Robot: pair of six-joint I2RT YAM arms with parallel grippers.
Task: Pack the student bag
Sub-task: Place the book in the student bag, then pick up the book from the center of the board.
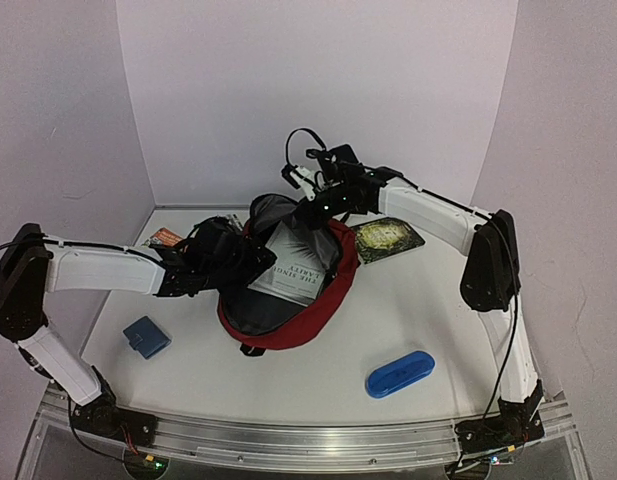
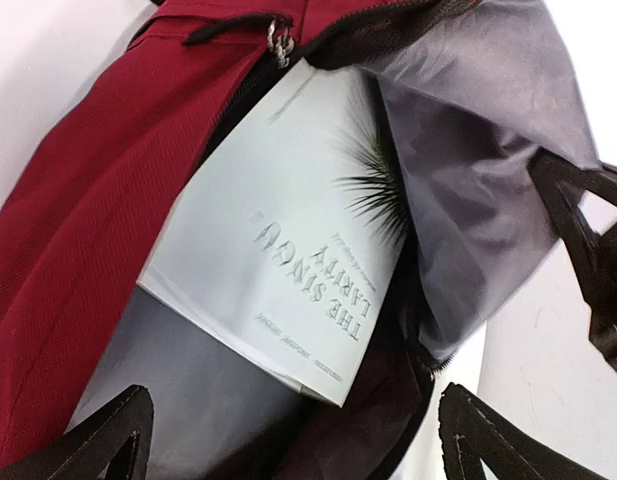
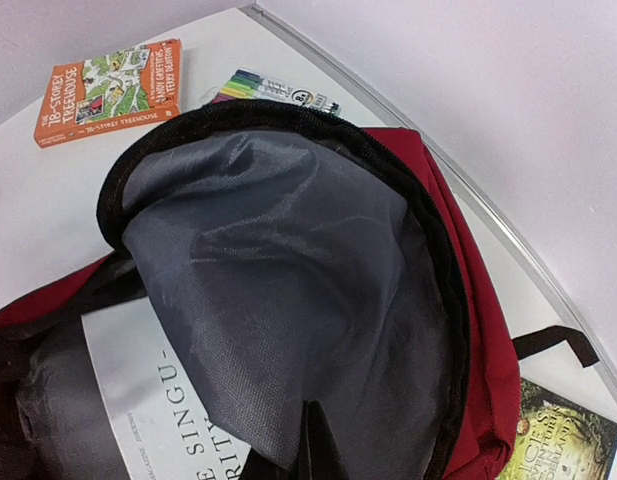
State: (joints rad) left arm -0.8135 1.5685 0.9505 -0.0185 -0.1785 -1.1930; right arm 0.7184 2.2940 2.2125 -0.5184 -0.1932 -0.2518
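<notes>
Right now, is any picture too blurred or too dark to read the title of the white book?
Top external view: even soft light, no glare, but the white book shows its title small and faint. Left wrist view: sharp, the title reads clearly, though upside down. Right wrist view: sharp, but the grey lining of the bag hides part of the title.

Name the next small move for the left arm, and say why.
Probably nudge the white paperback book deeper into the dark red fabric backpack: it lies slanted in the mouth, the left fingers stand open just short of it, and the right fingers hold the grey-lined flap up.
</notes>
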